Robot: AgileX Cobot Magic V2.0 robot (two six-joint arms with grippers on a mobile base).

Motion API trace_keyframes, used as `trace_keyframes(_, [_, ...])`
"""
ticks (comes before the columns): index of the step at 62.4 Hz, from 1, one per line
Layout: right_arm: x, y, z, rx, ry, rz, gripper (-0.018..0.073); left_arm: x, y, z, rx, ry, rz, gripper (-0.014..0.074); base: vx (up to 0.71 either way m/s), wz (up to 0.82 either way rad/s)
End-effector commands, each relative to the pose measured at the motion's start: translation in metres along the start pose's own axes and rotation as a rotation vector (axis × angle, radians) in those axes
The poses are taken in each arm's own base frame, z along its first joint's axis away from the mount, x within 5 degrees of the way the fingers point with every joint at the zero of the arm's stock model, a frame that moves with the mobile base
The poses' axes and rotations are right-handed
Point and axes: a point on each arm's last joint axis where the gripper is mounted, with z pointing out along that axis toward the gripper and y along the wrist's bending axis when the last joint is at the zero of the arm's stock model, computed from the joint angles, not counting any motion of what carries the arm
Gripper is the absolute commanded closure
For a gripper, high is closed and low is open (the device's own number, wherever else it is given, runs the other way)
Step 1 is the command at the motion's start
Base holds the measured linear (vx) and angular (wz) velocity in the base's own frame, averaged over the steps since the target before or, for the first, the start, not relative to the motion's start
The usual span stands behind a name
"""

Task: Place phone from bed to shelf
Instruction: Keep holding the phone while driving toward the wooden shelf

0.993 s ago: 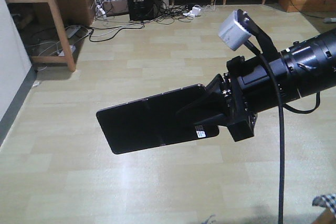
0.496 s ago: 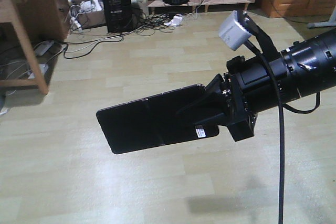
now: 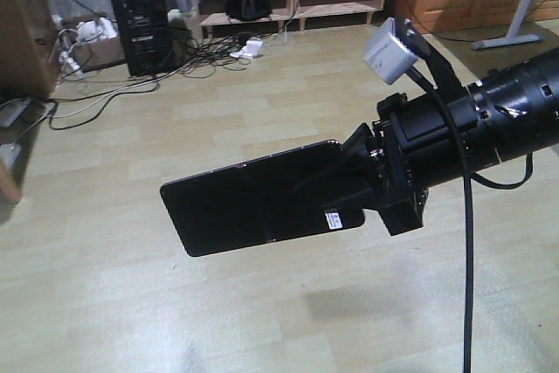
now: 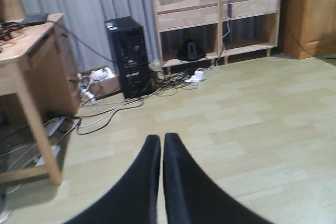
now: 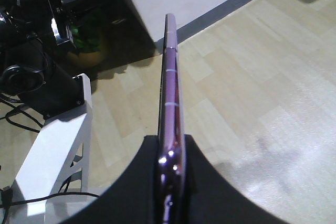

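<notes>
**While clamped in the right gripper (image 3: 319, 183), the phone (image 3: 253, 203) hangs over floor (image 3: 131, 303)**

Where the front view shows its glossy black face and white sticker (image 3: 333, 220), the right wrist view shows only a thin pinkish edge. Pale plank floor lies open all around. The left gripper (image 4: 160, 139) has its jaws pressed together, empty. The grainy wooden shelf (image 4: 191, 17) stands well apart, beyond tangled cables (image 3: 201, 45).

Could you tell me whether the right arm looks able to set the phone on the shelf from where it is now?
Probably not yet: the right pincer holds the phone over open floor, and the shelf stands well beyond it across the room.
</notes>
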Motion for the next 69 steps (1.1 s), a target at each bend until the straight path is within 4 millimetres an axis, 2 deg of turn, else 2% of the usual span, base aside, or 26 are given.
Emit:
trace_keyframes(1, [-0.0132,0.019,-0.0121,-0.07,-0.073,-0.03,0.0561,-0.0142,0.0016,-0.003,-0.01,-0.107,-0.014,0.0595,0.35,-0.23])
trace_keyframes(69, [-0.0134,0.0197,-0.0126,-0.07,-0.075,-0.031,0.0561,-0.0142,0.0016,-0.003,-0.01,-0.107,-0.014,0.0595,0.35,-0.3])
